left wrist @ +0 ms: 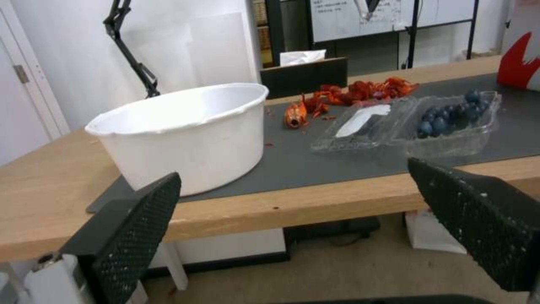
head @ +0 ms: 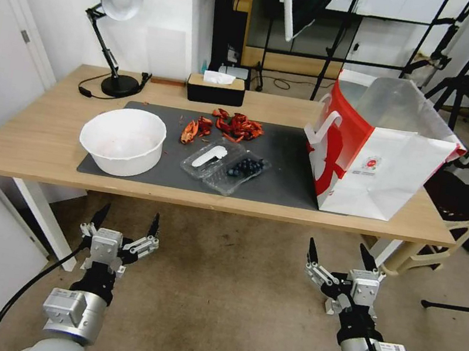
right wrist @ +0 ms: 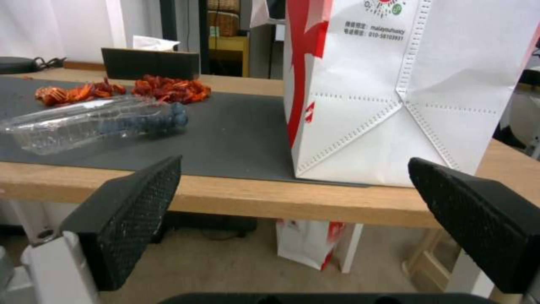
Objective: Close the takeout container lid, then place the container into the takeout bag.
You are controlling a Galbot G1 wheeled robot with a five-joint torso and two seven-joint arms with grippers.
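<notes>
Wooden table (head: pixel 32 137): clear clamshell takeout container (head: pixel 225 167) lies open, white-and-red paper takeout bag (head: pixel 377 156) at three o'clock; left gripper (head: pixel 125 222) and right gripper (head: pixel 342 255) gape empty below.

Takeout bag (right wrist: pixel 394 84) top cut off; small print partly readable.

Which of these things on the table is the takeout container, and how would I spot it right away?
Start at the dark mat on the wooden table. Between the white bowl and the tall red-and-white takeout bag, near the mat's front edge, lies the takeout container. It is a small, flat, clear plastic clamshell lying open, with dark blueberries in one half and a white label on the lid.
</notes>
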